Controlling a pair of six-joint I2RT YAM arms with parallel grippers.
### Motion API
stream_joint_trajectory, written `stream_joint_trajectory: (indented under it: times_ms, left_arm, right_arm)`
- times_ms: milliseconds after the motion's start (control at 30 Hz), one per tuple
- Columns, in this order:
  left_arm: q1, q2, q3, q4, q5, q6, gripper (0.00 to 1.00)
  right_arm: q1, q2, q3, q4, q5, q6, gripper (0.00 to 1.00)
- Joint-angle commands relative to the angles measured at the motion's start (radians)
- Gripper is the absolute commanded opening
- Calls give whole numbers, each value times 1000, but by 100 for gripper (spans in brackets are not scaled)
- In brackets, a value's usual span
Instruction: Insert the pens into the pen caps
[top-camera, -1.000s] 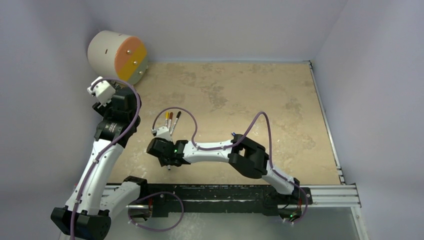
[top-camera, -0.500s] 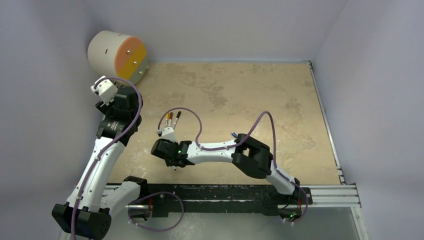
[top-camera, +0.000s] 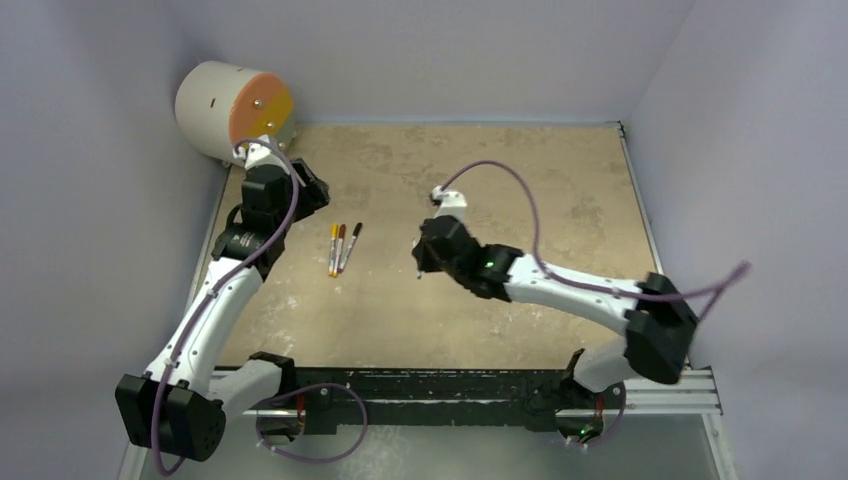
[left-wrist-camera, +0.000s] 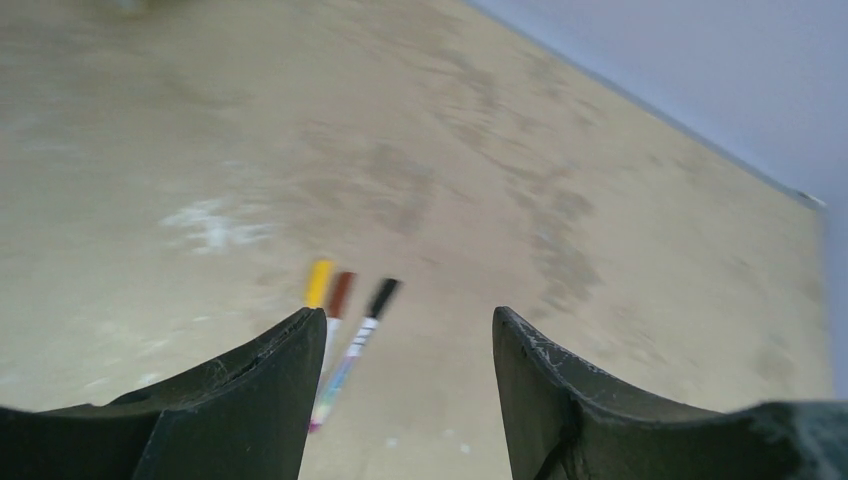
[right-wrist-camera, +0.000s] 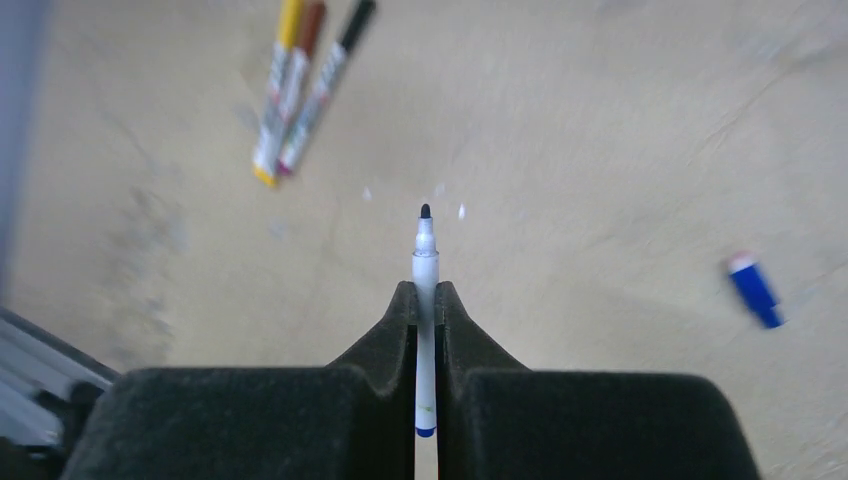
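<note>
My right gripper (right-wrist-camera: 426, 292) is shut on a thin white pen (right-wrist-camera: 425, 262). Its dark tip sticks out bare ahead of the fingers and its blue end shows between the jaws. A loose blue pen cap (right-wrist-camera: 755, 291) lies on the table to the right of it. In the top view the right gripper (top-camera: 424, 262) hangs over the table's middle. Three pens (top-camera: 341, 248) wearing yellow, red-brown and black caps lie side by side at the left. My left gripper (left-wrist-camera: 410, 335) is open above them, and they (left-wrist-camera: 345, 318) show by its left finger.
A white drum with an orange face (top-camera: 235, 112) stands in the back left corner. Grey walls close the left, back and right sides. A metal rail (top-camera: 480, 385) runs along the front edge. Purple cables loop over both arms.
The right gripper closed on the pen near the front left and swung up and right to the table's middle. The left arm turned from the left wall toward the three capped pens.
</note>
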Motion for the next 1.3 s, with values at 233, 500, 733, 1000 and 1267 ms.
stream_joint_trajectory:
  times_ms: [233, 500, 733, 1000, 1267]
  left_arm:
    - [-99, -67, -371, 1211, 823, -398, 56]
    - [-287, 20, -385, 1726, 966, -576, 56]
    - [-304, 38, -349, 1819, 988, -605, 56]
    - [-374, 77, -302, 1691, 976, -466, 54]
    - [-431, 118, -233, 1593, 950, -365, 53]
  right_arm:
    - [-166, -559, -184, 542, -89, -317, 0]
    - [-199, -615, -168, 709, -263, -385, 0]
    - [-200, -640, -164, 751, -358, -361, 0]
    - [-201, -634, -176, 807, -444, -314, 0]
    - [-200, -623, -173, 825, -487, -296, 0]
